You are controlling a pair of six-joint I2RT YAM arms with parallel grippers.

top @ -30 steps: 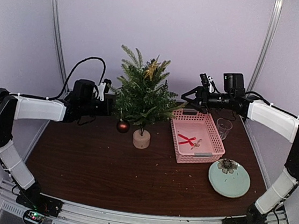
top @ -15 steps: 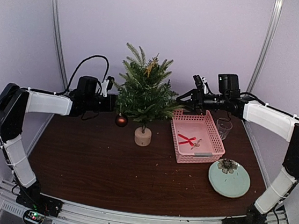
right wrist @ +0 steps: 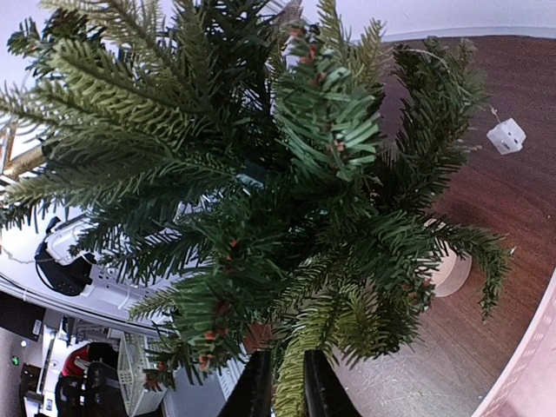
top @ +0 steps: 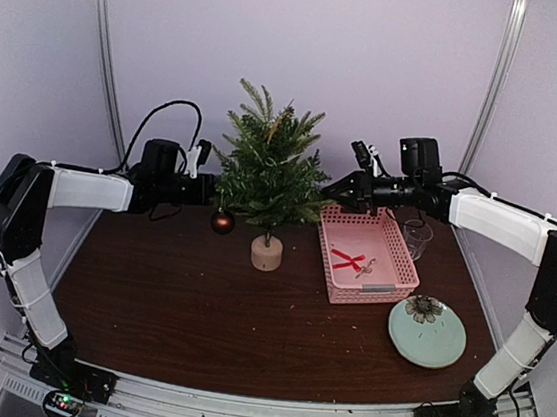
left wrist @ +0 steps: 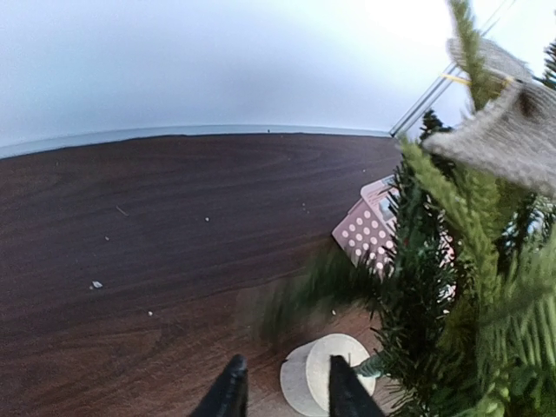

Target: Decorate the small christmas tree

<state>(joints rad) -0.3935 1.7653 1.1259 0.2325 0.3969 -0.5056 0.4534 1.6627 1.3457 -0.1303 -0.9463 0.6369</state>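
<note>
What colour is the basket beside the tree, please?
Pink: the basket shows best in the top external view.

One small green artificial fir tree (top: 267, 172) shows at upper centre. Beside it: one dark red ball ornament (top: 222, 222). At right: one pink plastic basket (top: 406, 255), one red ribbon bow (top: 346, 261), one clear glass cup (top: 417, 236), one pale green round plate (top: 436, 349), one brown flower-shaped ornament (top: 424, 308).

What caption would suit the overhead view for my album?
Left arm and right arm flank the small christmas tree, a dark bauble under its branches, pink basket alongside.
</note>
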